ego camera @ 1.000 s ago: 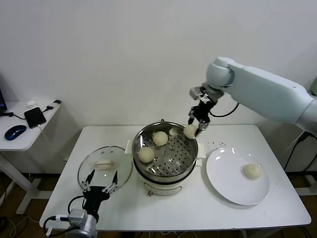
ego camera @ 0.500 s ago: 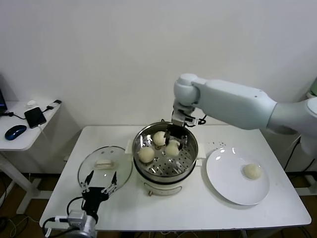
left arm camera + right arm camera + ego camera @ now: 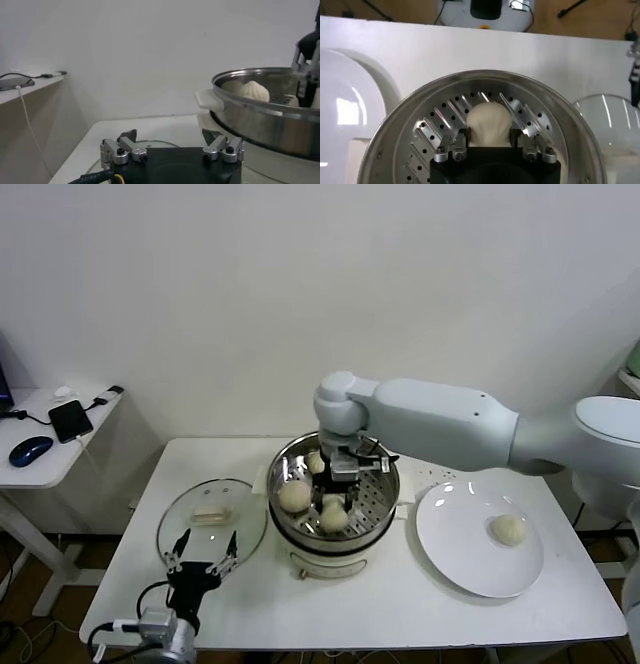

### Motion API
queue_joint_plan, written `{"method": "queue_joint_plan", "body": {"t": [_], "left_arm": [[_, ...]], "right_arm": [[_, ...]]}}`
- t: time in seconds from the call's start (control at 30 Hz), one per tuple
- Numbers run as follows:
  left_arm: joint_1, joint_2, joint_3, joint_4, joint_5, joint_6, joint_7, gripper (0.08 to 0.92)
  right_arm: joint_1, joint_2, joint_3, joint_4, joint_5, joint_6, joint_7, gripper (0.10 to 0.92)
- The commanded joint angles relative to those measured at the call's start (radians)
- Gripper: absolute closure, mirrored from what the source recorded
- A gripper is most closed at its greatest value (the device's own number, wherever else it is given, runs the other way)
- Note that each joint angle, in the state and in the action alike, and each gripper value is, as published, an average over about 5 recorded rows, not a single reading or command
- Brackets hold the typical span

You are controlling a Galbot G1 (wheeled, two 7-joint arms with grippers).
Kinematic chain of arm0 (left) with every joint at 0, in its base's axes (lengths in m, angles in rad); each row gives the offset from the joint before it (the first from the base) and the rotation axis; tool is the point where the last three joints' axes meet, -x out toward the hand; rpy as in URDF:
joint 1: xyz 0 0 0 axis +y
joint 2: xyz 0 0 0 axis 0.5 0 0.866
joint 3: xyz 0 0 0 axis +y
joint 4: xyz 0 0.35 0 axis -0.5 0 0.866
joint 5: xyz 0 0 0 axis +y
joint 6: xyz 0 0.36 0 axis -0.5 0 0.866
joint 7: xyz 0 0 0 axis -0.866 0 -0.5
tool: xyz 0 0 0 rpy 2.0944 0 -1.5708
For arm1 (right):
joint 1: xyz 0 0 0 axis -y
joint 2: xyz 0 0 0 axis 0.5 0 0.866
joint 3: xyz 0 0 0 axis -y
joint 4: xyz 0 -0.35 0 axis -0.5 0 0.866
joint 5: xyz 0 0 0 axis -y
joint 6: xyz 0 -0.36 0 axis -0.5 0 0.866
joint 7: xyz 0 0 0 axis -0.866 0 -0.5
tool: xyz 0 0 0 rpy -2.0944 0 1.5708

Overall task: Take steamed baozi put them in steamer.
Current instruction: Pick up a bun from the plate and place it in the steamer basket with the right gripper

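Observation:
The steamer point(image 3: 393, 502) stands mid-table on its cream base. Inside it one baozi point(image 3: 294, 496) lies at the left and another point(image 3: 314, 461) at the back, partly hidden by my right arm. My right gripper point(image 3: 334, 502) reaches down into the steamer, shut on a third baozi point(image 3: 334, 517) low over the front of the perforated tray. In the right wrist view that baozi point(image 3: 490, 122) sits squeezed between the fingers point(image 3: 464, 136) above the tray. A fourth baozi point(image 3: 509, 529) lies on the white plate point(image 3: 450, 554). My left gripper point(image 3: 201, 556) is parked, open and empty, at the front left.
A round glass lid point(image 3: 185, 529) with a cream handle lies left of the steamer, just beyond my left gripper. The white plate is right of the steamer. A side table point(image 3: 40, 454) with a phone and a mouse stands at far left. A white wall is behind.
My right gripper has carried the baozi from above the steamer's back right rim, across the pot and down toward the front of the tray. The left arm has not moved.

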Motion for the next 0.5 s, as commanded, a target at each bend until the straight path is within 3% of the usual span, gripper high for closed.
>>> {"method": "queue_joint_plan", "body": {"t": [0.03,0.3,0.5], "left_arm": [[0.000,0.002,0.000,0.004,0.000,-0.001,-0.001,0.177],[0.001,0.002,0.001,0.005,0.000,-0.001,-0.001,0.177],[0.000,0.002,0.004,0.008,0.001,-0.001,-0.001,0.177]], "right_arm": [[-0.029,0.016,0.001,0.029,-0.064,0.054,0.003,0.491],[-0.031,0.008,0.001,0.024,-0.067,0.026,-0.002,0.485],[-0.003,-0.010,0.023,0.025,-0.011,-0.067,0.010,0.358]]}}
